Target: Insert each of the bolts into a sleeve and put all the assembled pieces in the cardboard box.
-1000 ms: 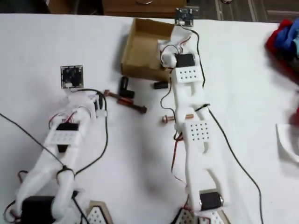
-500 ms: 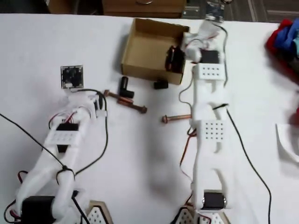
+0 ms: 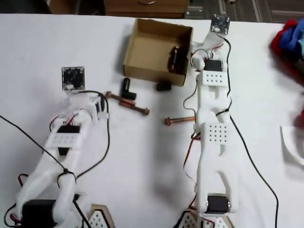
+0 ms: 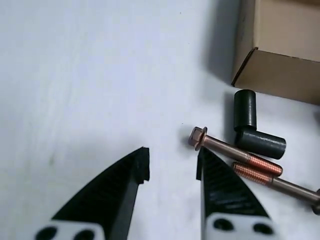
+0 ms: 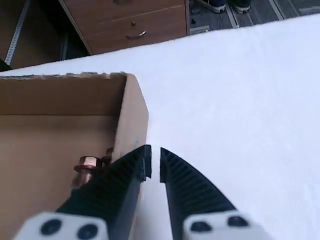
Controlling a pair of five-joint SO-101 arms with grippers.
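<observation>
On the white table point(image 3: 47, 42), the sorting job looks about two fifths done. The cardboard box point(image 3: 142, 52) holds two assembled pieces point(image 3: 174, 59), lying against the inside of the wall nearest the right arm. The right gripper point(image 5: 154, 162) hangs over that wall's rim, jaws all but closed on nothing, so the drop-off appears finished.

The left gripper point(image 4: 172, 165) hovers low with jaws spread and empty, one fingertip just beside the flanged head of the nearest bolt point(image 4: 232, 151). A second bolt point(image 4: 272, 181) lies alongside it, and two black sleeves point(image 4: 245, 109) point(image 4: 261, 142) rest touching each other near the box corner. A third bolt point(image 3: 179, 120) lies beside the right arm, and a third sleeve point(image 3: 163, 86) just outside the box.

Next, by the look of it, the left gripper must shift sideways to straddle that bolt's shank before closing.
</observation>
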